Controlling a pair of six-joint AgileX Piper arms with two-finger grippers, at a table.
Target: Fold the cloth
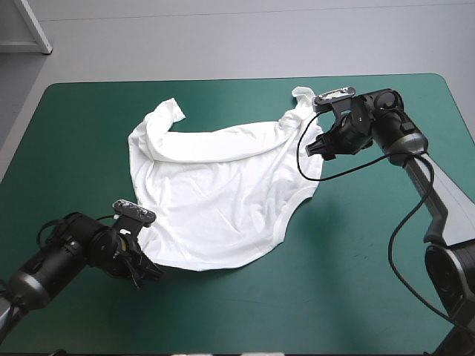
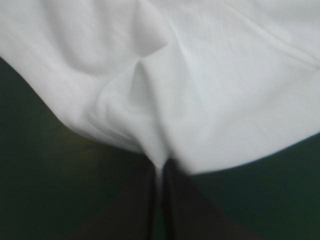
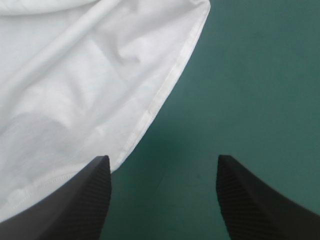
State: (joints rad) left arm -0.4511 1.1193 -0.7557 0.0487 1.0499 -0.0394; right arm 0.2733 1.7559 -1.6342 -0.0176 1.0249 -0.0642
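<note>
The white T-shirt [image 1: 215, 185] lies partly spread on the teal-green cover, its far-left part bunched and one sleeve pointing toward the far edge. My left gripper [image 1: 145, 271] sits at the shirt's near-left hem. In the left wrist view its black fingers [image 2: 145, 200] meet in a point, pinching a ridge of the T-shirt [image 2: 200, 90]. My right gripper [image 1: 318, 147] hovers at the shirt's right side by the sleeve. In the right wrist view it [image 3: 162, 167] stands open over bare cover, one finger [image 3: 90, 195] beside the hemmed edge of the T-shirt [image 3: 75, 100].
Bare teal-green cover [image 1: 356, 282] stretches along the near side and to the right of the shirt. The table's far edge [image 1: 237, 78] runs just beyond the sleeve.
</note>
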